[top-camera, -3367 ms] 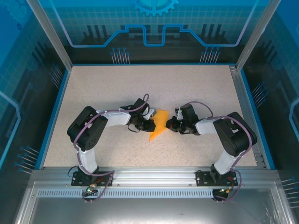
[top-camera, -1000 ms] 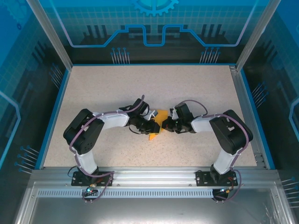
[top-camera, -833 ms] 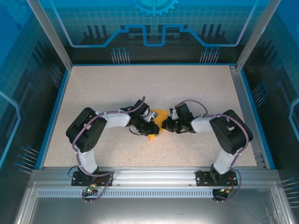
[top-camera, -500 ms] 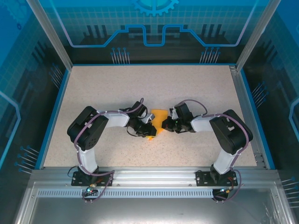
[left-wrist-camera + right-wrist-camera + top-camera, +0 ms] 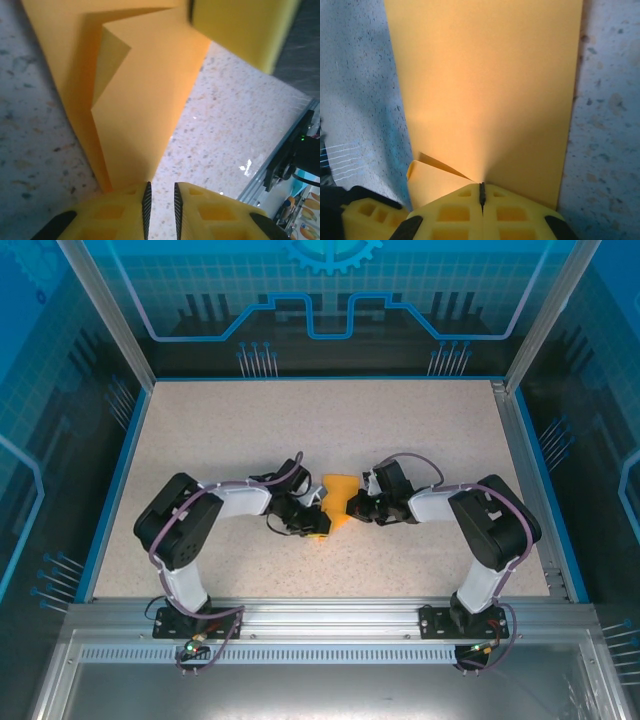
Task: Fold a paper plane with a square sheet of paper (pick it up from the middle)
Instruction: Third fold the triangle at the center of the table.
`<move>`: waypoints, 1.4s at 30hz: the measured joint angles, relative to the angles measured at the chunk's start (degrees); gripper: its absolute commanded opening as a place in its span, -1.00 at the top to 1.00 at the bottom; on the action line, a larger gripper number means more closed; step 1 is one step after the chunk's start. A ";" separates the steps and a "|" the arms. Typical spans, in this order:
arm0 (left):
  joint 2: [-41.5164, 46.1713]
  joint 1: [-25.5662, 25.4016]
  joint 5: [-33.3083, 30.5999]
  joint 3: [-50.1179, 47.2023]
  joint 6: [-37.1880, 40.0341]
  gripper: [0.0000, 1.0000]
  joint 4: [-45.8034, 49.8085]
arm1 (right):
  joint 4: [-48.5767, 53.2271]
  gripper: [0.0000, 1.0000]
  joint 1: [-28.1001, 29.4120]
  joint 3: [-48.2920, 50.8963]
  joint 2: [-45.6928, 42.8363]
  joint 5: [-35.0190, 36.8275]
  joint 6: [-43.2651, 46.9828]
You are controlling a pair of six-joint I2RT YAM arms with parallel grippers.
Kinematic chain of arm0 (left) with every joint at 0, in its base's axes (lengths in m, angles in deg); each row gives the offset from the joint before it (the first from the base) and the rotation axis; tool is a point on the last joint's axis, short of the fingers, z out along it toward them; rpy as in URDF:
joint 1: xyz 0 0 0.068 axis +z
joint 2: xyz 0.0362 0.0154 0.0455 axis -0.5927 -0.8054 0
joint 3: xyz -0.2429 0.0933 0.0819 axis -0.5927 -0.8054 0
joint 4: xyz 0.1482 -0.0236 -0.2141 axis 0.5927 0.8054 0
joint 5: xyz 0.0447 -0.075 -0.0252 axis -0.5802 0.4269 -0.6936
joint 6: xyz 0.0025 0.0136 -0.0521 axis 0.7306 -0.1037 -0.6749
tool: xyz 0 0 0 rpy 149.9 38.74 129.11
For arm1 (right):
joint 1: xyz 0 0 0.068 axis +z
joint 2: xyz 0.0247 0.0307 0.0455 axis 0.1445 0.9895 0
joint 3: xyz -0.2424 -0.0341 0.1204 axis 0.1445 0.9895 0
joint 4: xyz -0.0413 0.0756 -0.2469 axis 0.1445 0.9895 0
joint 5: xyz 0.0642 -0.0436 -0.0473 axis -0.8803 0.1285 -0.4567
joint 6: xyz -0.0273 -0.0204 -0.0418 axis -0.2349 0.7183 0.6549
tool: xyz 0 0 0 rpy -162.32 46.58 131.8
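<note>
The left gripper (image 5: 313, 522) sits low at the near, pointed end of the paper (image 5: 338, 492); its jaws stand a slit apart, with bare table (image 5: 220, 135) showing between them and nothing gripped; the folded tip just meets its left finger (image 5: 110, 215). The paper lies flat mid-table between both grippers, its long axis running from that near point away toward the far wall. At its right edge the right gripper (image 5: 353, 507) rests with jaws together, tips on the sheet; pinching or only pressing, I cannot tell. Both are close; the left looks better placed to work the point.
</note>
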 measured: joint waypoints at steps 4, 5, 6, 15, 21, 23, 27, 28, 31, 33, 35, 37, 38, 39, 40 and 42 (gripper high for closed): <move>3.56 0.00 0.22 0.07 -0.98 0.53 -0.11 | 0.00 1.00 0.00 0.00 0.00 0.02 0.00; 4.11 0.00 0.63 0.17 -1.36 0.52 -0.17 | 0.00 1.00 0.00 0.00 0.00 0.02 0.00; 4.28 0.00 1.09 0.28 -1.64 0.51 -0.33 | 0.00 1.00 0.00 0.00 0.00 0.02 0.00; -1.18 0.00 6.73 2.12 -3.52 0.52 -2.43 | 0.00 1.00 0.00 0.00 0.00 0.02 0.00; -4.94 0.02 3.37 2.60 -3.02 0.60 0.39 | 0.02 1.00 0.00 0.00 0.00 0.04 0.00; -5.03 0.13 2.78 2.38 -2.86 0.62 0.42 | 0.02 1.00 0.00 0.00 0.00 0.07 0.00; -4.94 0.33 2.84 1.51 -2.84 0.65 -0.55 | 0.28 0.99 0.00 -0.11 0.00 0.11 0.02; -4.85 0.37 2.95 1.25 -2.84 0.65 -0.96 | 0.46 1.00 0.00 -0.17 0.00 0.20 0.02; -4.31 0.42 2.99 0.17 -2.80 0.64 -2.36 | 1.09 0.99 0.00 -0.52 0.00 0.24 0.26; -3.96 0.44 2.99 -0.28 -2.40 0.63 -2.75 | 1.60 0.99 0.02 -0.76 0.00 0.28 0.48; -3.78 0.44 2.99 -0.48 -1.97 0.61 -2.69 | 2.23 1.00 0.07 -1.07 0.02 0.48 0.68; -3.78 0.44 3.04 -0.48 -1.51 0.60 -2.56 | 3.10 1.00 0.09 -1.55 0.13 0.55 1.07; -3.76 0.44 3.02 -0.39 -1.18 0.60 -2.29 | 3.52 0.99 0.09 -1.77 0.17 0.55 1.29; -3.76 0.44 2.99 -0.22 -0.81 0.60 -1.77 | 3.72 0.99 0.09 -1.88 0.22 0.57 1.33; -3.72 0.44 2.93 -0.17 -0.44 0.60 -1.33 | 3.89 0.99 0.11 -1.97 0.24 0.57 1.49; -3.39 0.48 2.64 -0.15 -0.04 0.59 -0.24 | 4.09 0.99 0.11 -2.03 0.24 0.63 1.55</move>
